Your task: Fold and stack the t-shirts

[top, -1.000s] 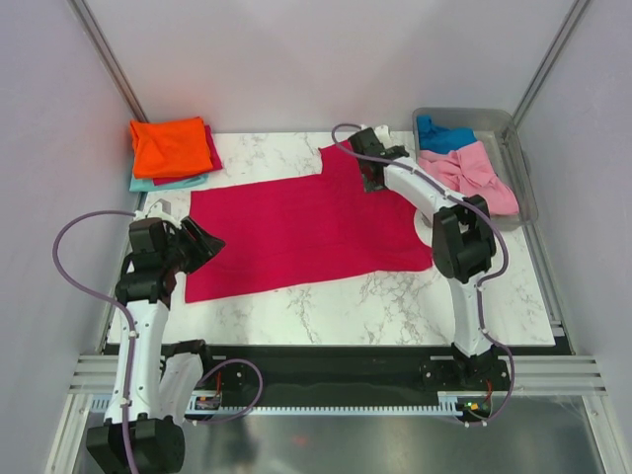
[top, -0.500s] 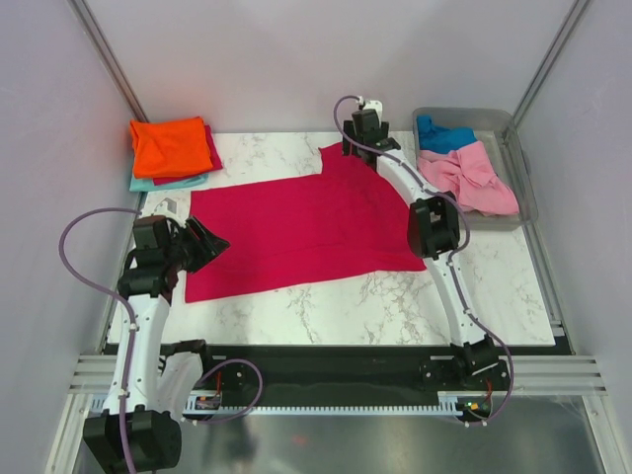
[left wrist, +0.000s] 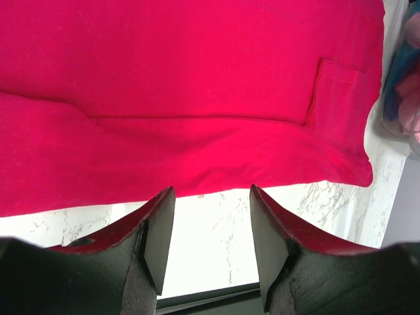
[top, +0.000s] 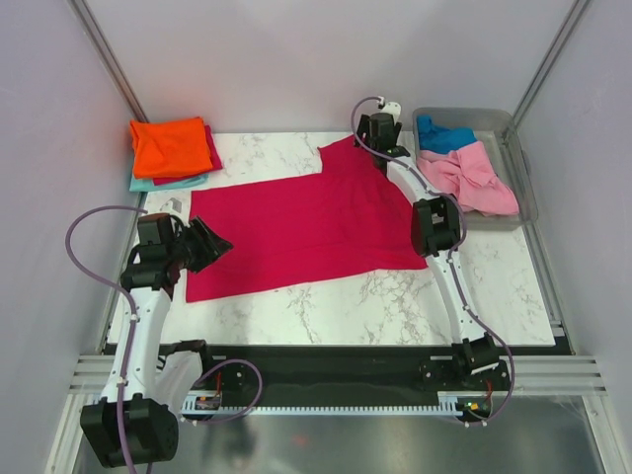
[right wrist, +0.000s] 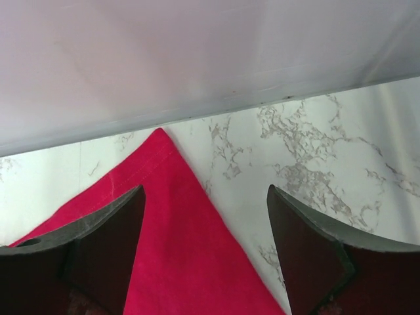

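A crimson-pink t-shirt (top: pixel 296 222) lies spread flat on the marble table, one pointed corner reaching toward the back. My left gripper (top: pixel 212 245) hovers open at the shirt's left near edge. In the left wrist view its jaws (left wrist: pixel 211 193) frame bare marble just short of the hem (left wrist: pixel 197 98). My right gripper (top: pixel 378 133) is open above the back corner, and that red corner (right wrist: pixel 177 249) lies between its fingers, apart from them. An orange t-shirt (top: pixel 170 145) tops a folded stack at the back left. Blue (top: pixel 441 133) and light pink (top: pixel 474 178) t-shirts sit crumpled in the tub.
The grey plastic tub (top: pixel 464 112) stands at the back right corner. Teal and crimson edges (top: pixel 158 184) show under the orange shirt. White walls close in the back and both sides. The table's near edge (left wrist: pixel 203 298) lies just below the left jaws.
The right arm has swung back, off the shirt's body to its far corner. The left gripper has barely shifted.
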